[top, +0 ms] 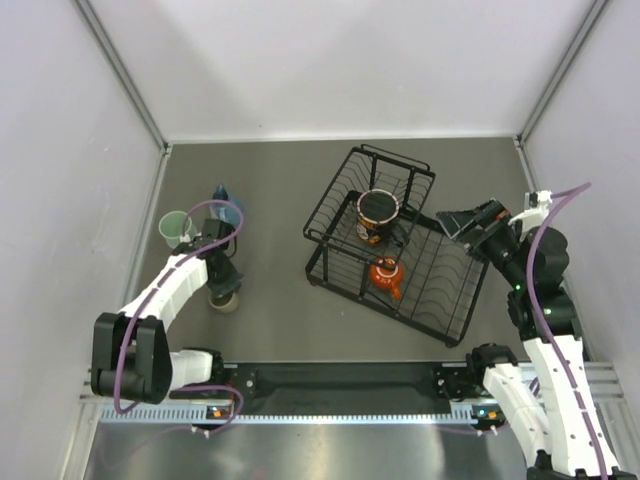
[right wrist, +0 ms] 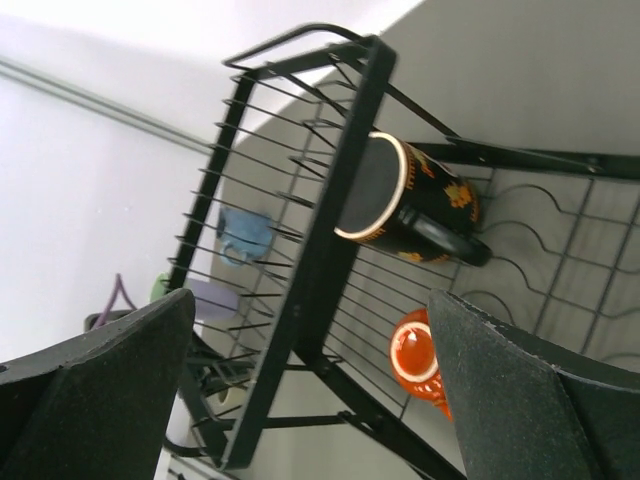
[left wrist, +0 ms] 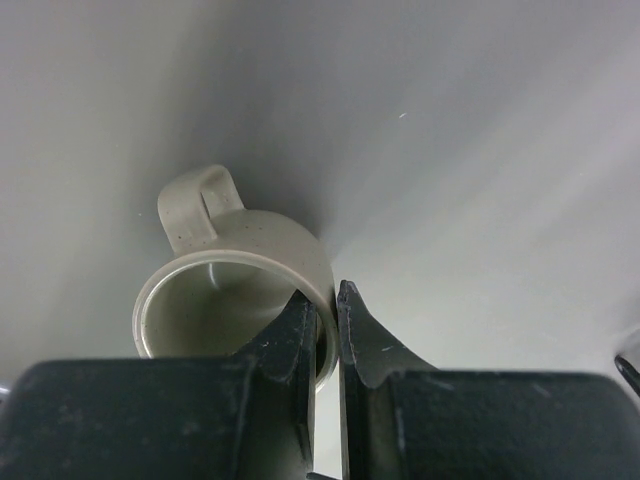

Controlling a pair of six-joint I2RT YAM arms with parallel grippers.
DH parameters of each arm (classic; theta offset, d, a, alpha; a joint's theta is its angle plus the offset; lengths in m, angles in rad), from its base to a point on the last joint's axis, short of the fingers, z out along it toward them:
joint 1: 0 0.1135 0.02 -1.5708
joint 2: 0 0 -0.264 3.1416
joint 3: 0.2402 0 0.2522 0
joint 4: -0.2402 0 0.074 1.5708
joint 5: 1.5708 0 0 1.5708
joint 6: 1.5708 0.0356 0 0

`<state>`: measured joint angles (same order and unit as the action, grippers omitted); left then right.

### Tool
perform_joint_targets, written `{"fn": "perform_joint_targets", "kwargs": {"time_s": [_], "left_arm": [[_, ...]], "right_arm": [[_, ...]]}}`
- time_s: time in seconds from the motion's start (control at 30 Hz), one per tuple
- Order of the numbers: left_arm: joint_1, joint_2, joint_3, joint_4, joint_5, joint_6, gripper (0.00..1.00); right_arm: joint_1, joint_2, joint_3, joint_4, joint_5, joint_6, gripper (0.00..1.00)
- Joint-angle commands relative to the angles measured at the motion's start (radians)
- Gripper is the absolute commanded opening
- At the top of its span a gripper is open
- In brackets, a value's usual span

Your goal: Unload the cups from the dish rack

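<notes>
Top external view: the rack (top: pixel 445 295) sits right of centre on the bench (top: pixel 280 180), turned at an angle. Two cups are in it. The patterned mug (top: pixel 379 209) is by the raised tier, and the orange cup (top: pixel 386 272) is on the lower wires, nearer the arms. At the bench's left stand the mint tumbler (top: pixel 174 227) and the blue mug (top: pixel 229 207), both just beside the left arm, which partly covers the area between them.

In the right wrist view, the raised tier's frame stands to the left of both racked cups, and the way from the right fingers (right wrist: pixel 520 400) to them is open. The right fingers are spread wide, hold nothing, and sit just off the rack's right side.

The left fingers (left wrist: pixel 365 345) are almost together, pinching the wall of the beige mug (left wrist: pixel 240 260), one finger inside the rim and one outside. This mug is outside the rack, to its left, near the tumbler.
</notes>
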<state>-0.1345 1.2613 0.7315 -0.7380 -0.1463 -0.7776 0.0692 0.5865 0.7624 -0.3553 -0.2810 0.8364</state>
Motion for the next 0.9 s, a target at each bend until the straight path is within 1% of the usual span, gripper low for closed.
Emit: {"fn": "perform_joint_targets", "kwargs": {"time_s": [0.0, 0.07, 0.1, 0.17, 0.2, 0.27, 0.33, 0.47, 0.57, 0.63, 0.67, 0.8, 0.87], "left_arm": [[0.007, 0.000, -0.024, 0.057, 0.002, -0.014, 0.00], [0.006, -0.011, -0.035, 0.061, -0.009, -0.015, 0.04], [0.007, -0.014, -0.035, 0.061, -0.010, -0.017, 0.18], [0.007, -0.017, -0.037, 0.065, 0.005, -0.011, 0.24], [0.007, -0.017, -0.031, 0.054, 0.007, -0.011, 0.36], [0.007, -0.014, -0.012, 0.048, 0.027, -0.008, 0.41], [0.006, -0.020, 0.000, 0.045, 0.037, 0.001, 0.49], [0.006, -0.051, 0.020, 0.052, 0.073, 0.009, 0.58], [0.006, -0.074, 0.043, 0.066, 0.140, 0.035, 0.62], [0.004, -0.092, 0.063, 0.077, 0.210, 0.058, 0.65], [0.004, -0.099, 0.071, 0.080, 0.230, 0.066, 0.70], [0.004, -0.131, 0.115, 0.089, 0.292, 0.098, 0.77], [0.004, -0.141, 0.143, 0.094, 0.326, 0.112, 0.85]], "right_arm": [[-0.002, -0.022, -0.011, 0.009, 0.039, -0.025, 1.00], [-0.002, -0.024, -0.015, 0.009, 0.039, -0.031, 1.00], [-0.002, -0.024, -0.021, 0.010, 0.039, -0.042, 1.00], [-0.002, -0.024, -0.029, 0.009, 0.025, -0.068, 1.00], [0.000, -0.021, -0.037, 0.010, 0.022, -0.103, 1.00], [0.000, -0.017, -0.047, -0.005, 0.044, -0.125, 1.00], [-0.002, -0.007, -0.057, -0.043, 0.075, -0.129, 1.00], [0.000, 0.010, -0.101, -0.071, 0.092, -0.129, 1.00], [-0.002, 0.032, -0.126, -0.128, 0.117, -0.134, 1.00], [-0.002, 0.030, -0.144, -0.152, 0.123, -0.146, 0.99], [-0.002, 0.024, -0.165, -0.157, 0.115, -0.149, 0.98], [0.000, 0.013, -0.230, -0.143, 0.086, -0.152, 0.89], [0.000, 0.001, -0.270, -0.098, 0.074, -0.151, 0.86]]}}
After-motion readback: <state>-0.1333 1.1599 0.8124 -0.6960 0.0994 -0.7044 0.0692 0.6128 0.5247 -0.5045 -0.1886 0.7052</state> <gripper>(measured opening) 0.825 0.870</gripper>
